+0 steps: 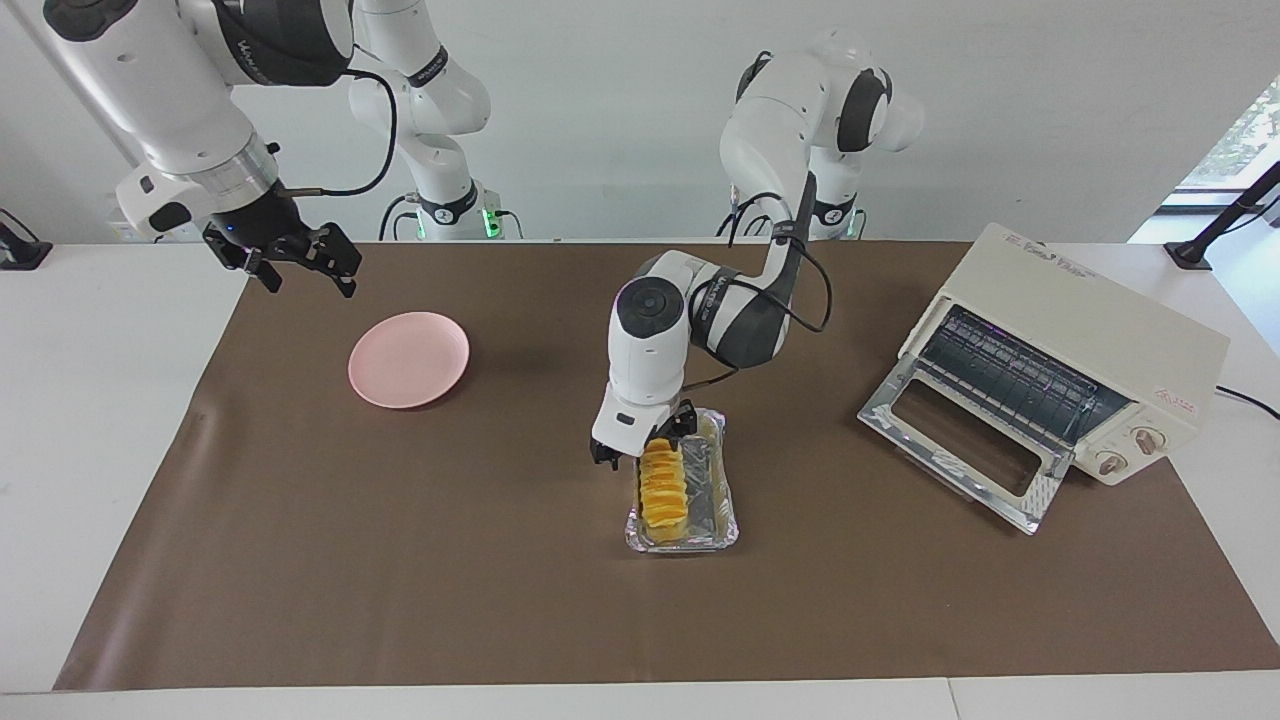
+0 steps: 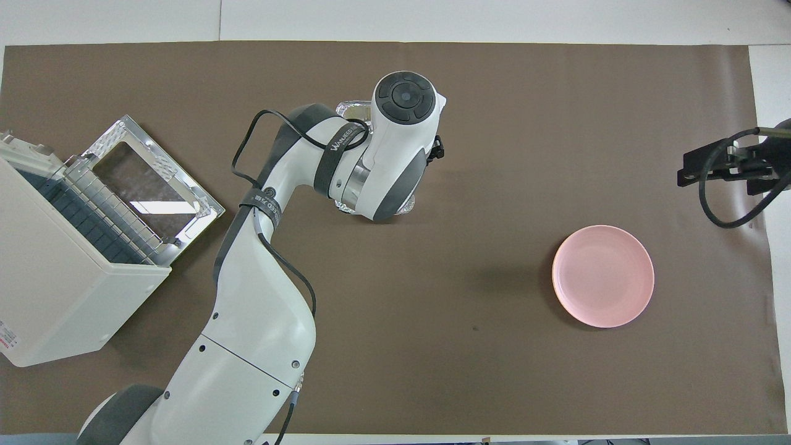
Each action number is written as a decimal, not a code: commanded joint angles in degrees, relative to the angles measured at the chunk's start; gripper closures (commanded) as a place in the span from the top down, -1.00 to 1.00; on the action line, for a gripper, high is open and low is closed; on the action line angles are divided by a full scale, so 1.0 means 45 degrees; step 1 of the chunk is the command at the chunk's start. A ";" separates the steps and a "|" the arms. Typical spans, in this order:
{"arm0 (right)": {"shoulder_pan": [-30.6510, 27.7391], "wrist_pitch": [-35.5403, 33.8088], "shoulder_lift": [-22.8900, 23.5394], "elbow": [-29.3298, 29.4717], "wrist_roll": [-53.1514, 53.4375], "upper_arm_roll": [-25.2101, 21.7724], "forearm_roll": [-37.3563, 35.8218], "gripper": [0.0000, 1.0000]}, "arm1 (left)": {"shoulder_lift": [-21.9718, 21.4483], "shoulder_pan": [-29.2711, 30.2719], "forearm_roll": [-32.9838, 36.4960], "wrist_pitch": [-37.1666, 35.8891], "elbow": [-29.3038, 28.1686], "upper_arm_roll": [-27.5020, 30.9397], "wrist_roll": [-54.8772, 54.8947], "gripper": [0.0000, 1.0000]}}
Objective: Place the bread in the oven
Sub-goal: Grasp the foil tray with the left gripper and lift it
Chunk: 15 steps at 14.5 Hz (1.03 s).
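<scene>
The bread [image 1: 665,490], a ridged yellow-orange loaf, lies in a silver foil tray [image 1: 715,500] mid-table. My left gripper [image 1: 648,445] is down at the loaf's end nearer the robots, open, one finger on each side of it. In the overhead view the left wrist hides the bread, and only a bit of the foil tray [image 2: 352,110] shows. The cream-white oven [image 1: 1080,340] [image 2: 62,278] stands at the left arm's end of the table with its glass door [image 1: 960,445] [image 2: 148,185] dropped open and the wire rack showing. My right gripper [image 1: 300,265] [image 2: 723,167] waits open, raised over the mat's edge at the right arm's end.
A round pink plate [image 1: 408,358] [image 2: 602,275] sits on the brown mat [image 1: 400,560] toward the right arm's end, below and beside the right gripper. The oven's open door lies flat on the mat, facing the tray.
</scene>
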 commanded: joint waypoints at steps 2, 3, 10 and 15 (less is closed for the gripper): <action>-0.0218 0.0341 -0.0368 -0.0479 -0.0851 0.0175 -0.0188 1.00 | 0.0462 -0.0346 -0.0219 -0.0085 0.0833 0.0313 -0.0463 1.00; -0.0217 0.0321 -0.0368 -0.0479 -0.1125 0.0175 -0.0324 1.00 | 0.0462 -0.0366 -0.0219 -0.0066 0.0833 0.0293 -0.0618 1.00; -0.0256 0.0165 -0.0368 -0.0439 -0.2143 0.0175 -0.0501 1.00 | 0.0481 -0.0366 -0.0239 0.0344 0.0833 0.0274 -0.1283 1.00; -0.0256 -0.0167 -0.0368 -0.0439 -0.2182 0.0175 -0.0501 1.00 | 0.0481 -0.0385 -0.0258 0.0383 0.0696 0.0215 -0.1672 0.50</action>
